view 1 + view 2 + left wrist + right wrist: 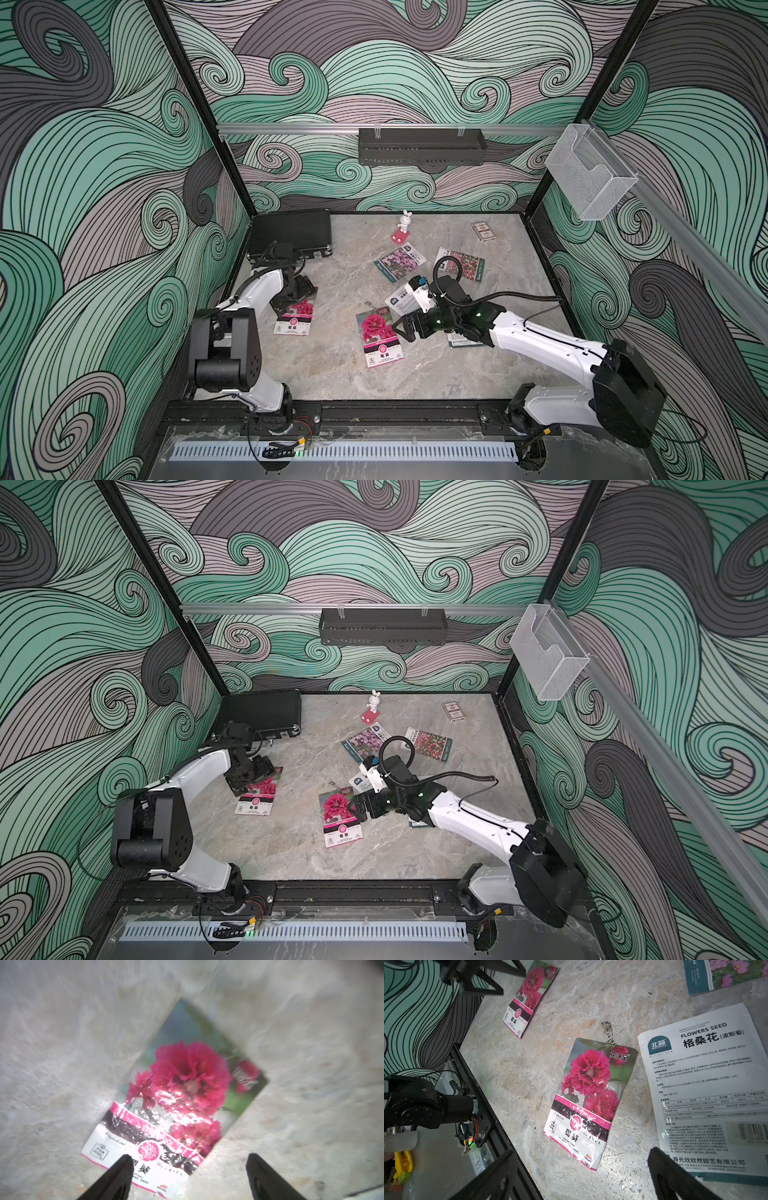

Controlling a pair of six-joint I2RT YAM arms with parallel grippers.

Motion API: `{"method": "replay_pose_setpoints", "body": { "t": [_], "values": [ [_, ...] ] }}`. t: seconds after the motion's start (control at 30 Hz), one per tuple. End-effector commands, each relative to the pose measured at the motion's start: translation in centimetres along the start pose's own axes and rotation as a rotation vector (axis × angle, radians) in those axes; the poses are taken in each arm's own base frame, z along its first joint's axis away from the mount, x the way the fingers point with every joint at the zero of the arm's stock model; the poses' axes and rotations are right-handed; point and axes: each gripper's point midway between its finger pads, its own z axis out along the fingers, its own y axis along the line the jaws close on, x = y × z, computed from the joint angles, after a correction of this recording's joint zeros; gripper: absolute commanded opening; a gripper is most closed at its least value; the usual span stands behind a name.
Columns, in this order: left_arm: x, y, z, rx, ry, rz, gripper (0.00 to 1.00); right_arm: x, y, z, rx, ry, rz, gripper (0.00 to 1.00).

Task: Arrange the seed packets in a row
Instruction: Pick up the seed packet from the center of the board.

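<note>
Judging progress: barely begun. Grey marbled stone tabletop (332, 374) carries flat glossy flower-photo seed packets (400, 262) scattered askew, no row: magenta packet (293, 318) at 9 o'clock, twin packet (380, 336) centre, rest 12–4 o'clock. My left gripper (189, 1156), right gripper (581, 1151): jaws spread, empty.

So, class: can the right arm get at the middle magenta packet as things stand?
Probably yes. The right gripper hangs open just beside the middle magenta packet, which lies flat with nothing on it. The white-backed packet lies beside it, not over it.
</note>
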Motion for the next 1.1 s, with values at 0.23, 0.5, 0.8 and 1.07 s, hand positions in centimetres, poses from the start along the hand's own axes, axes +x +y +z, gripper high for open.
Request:
{"method": "replay_pose_setpoints", "body": {
  "t": [0.23,0.5,0.8,1.07],
  "values": [
    [0.4,-2.0,-9.2,0.169,-0.158,0.144,0.89,3.3,-0.5,2.5,0.021,0.141,0.172,0.96],
    [4.7,-2.1,-9.8,0.244,-0.146,0.234,0.88,5.2,-0.5,6.3,0.049,0.228,0.286,0.91],
    [8.2,-4.7,-8.1,0.319,-0.098,0.332,0.86,5.7,-1.5,8.4,0.098,0.218,0.342,0.84],
    [13.3,-8.9,-4.3,0.306,0.004,0.464,0.67,5.1,-1.2,7.7,0.041,0.119,0.367,0.82]
  ]
}}
